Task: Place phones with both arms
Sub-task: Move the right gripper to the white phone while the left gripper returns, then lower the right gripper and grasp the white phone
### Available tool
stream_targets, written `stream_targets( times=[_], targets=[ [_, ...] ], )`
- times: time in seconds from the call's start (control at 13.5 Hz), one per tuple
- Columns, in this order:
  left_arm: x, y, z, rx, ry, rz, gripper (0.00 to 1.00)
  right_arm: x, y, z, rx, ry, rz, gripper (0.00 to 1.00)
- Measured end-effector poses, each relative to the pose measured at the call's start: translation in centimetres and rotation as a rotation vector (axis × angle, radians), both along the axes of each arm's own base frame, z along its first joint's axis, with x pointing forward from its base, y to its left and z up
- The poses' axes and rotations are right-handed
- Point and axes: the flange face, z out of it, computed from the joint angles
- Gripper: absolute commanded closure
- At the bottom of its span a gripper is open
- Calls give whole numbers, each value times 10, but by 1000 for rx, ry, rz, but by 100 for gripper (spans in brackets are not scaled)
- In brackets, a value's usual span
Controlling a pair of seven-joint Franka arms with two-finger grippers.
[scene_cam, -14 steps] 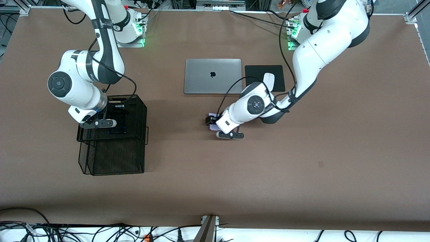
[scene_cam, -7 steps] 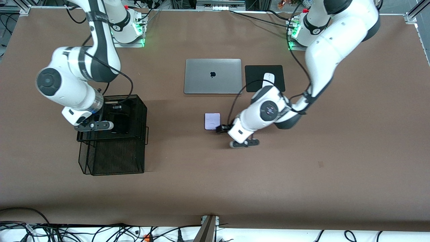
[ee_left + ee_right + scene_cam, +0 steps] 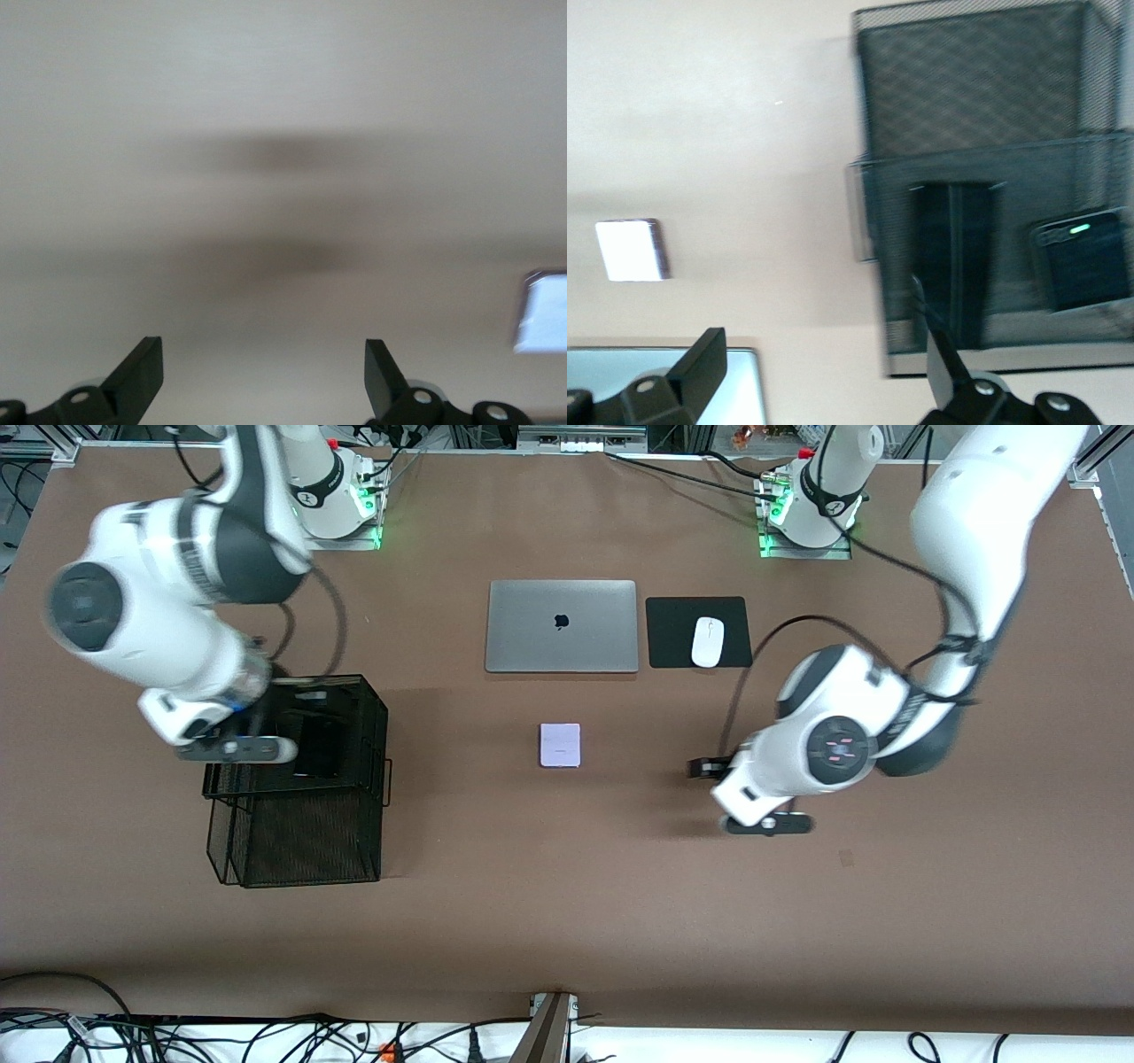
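The small squarish pale lavender-white phone (image 3: 560,745) lies flat on the brown table (image 3: 549,886), well apart from the wide-open, empty left gripper (image 3: 704,767). The right gripper (image 3: 819,376), open and empty, hangs over the black wire-mesh organizer (image 3: 297,779) holding two black phones (image 3: 1085,259).

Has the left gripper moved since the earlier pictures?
Yes. The left gripper has left the lavender phone and now hangs over bare table toward the left arm's end, nearer the front camera than the mouse pad.

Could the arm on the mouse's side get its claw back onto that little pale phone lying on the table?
Probably yes. The pale phone lies flat on bare table with nothing on or beside it. The left claw hangs open just toward its own end of the table, with only bare table between.
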Motion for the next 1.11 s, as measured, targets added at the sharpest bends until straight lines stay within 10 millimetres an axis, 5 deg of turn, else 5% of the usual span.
stream_targets(
  times=[0.3, 0.52, 0.74, 1.11],
  targets=[
    [13, 81, 48, 11, 14, -160, 0, -32, 165, -37, -64, -12, -129, 0],
    [11, 133, 88, -8, 0, -195, 0, -53, 260, -74, -74, -57, -187, 0],
    [-5, 188, 139, -21, -38, -143, 0, -66, 302, -129, -90, -96, -182, 0],
    [-40, 229, 191, 75, -215, -63, 0, -68, 310, -220, -123, -143, -99, 0]
  ],
)
